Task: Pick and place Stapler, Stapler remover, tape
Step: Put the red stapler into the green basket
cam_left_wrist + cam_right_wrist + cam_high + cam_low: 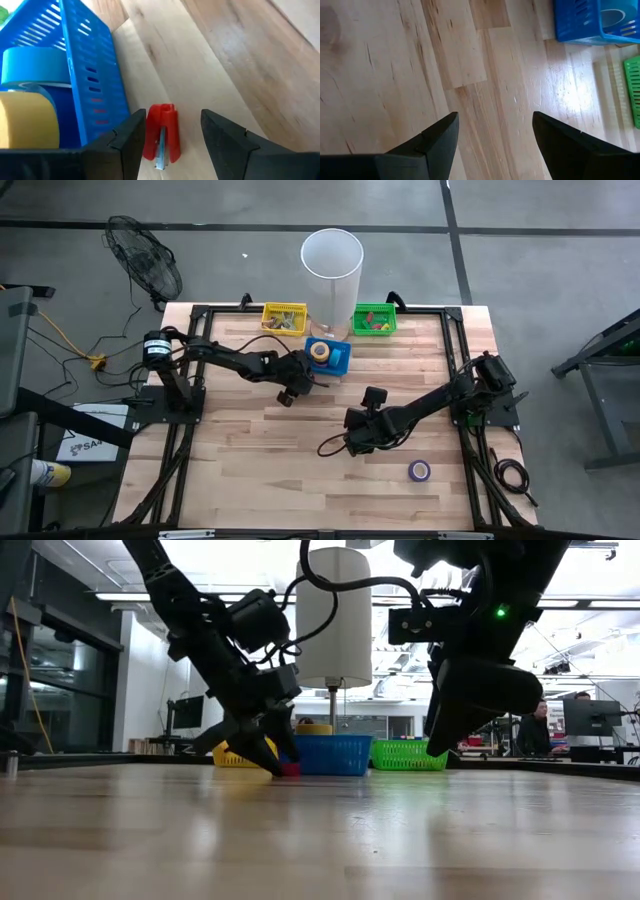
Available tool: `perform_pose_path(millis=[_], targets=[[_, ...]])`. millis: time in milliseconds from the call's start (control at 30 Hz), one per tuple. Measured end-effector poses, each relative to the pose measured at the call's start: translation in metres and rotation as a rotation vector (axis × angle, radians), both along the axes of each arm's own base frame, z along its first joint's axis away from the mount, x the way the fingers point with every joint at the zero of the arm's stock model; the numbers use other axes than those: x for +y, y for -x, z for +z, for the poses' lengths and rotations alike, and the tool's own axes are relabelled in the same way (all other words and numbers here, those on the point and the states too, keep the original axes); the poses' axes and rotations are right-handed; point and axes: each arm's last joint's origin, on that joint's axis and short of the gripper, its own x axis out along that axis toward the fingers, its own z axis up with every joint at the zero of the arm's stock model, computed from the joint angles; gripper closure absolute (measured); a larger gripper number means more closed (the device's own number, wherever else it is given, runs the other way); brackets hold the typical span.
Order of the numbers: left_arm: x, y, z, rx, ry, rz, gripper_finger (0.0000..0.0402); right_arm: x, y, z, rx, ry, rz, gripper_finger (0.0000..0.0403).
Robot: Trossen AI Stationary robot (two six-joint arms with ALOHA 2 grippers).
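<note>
A small red stapler remover [162,132] with a metal claw lies on the wood table just beside the blue basket [95,75]. My left gripper [173,117] is open and slants down over it, one finger on each side; it also shows in the high view [290,393]. A purple tape roll [419,470] lies flat near the table's front right. My right gripper [495,117] hangs open above bare wood at mid-table [356,442], left of the tape. No stapler shows. My left gripper straddles the stapler remover, which lies flat on the table. One finger [131,137] stands close against the remover's side next to the basket; I cannot tell whether it touches. The other finger stands clear of it.
The blue basket [330,356] holds a yellow tape roll [25,122] and a blue one [35,65]. A yellow basket [284,318] and a green basket [375,319] stand at the far edge, with a tall white cylinder [332,265] between them. Bare wood stretches toward the near edge.
</note>
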Motion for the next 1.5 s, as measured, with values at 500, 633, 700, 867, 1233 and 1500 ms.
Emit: perform_pose_path(millis=[500, 633, 700, 867, 1233, 1500], targets=[[0.0018, 0.0011, -0.0004, 0.011, -0.027, 0.063, 0.0215, 0.0001, -0.0002, -0.0001, -0.002, -0.001, 0.000, 0.0157], [0.0005, 0.0032, -0.0018, 0.032, 0.036, 0.062, 0.0215, 0.0002, -0.0002, -0.0001, -0.002, -0.004, 0.000, 0.0157], [0.0001, 0.0044, -0.0023, 0.046, 0.054, 0.077, 0.0216, 0.0002, -0.0002, -0.0001, -0.003, -0.007, -0.002, 0.0157], [-0.0009, 0.0066, -0.0039, 0.059, 0.114, 0.125, 0.0216, 0.0005, -0.0007, -0.0001, -0.008, -0.011, -0.002, 0.0157], [-0.0035, 0.0074, -0.0054, 0.041, 0.267, 0.214, 0.0216, 0.0012, -0.0007, -0.0004, -0.007, -0.032, -0.005, 0.0157], [-0.0032, 0.0076, -0.0058, 0.028, 0.281, 0.302, 0.0215, 0.0015, -0.0014, -0.0003, -0.014, -0.035, -0.004, 0.0157]])
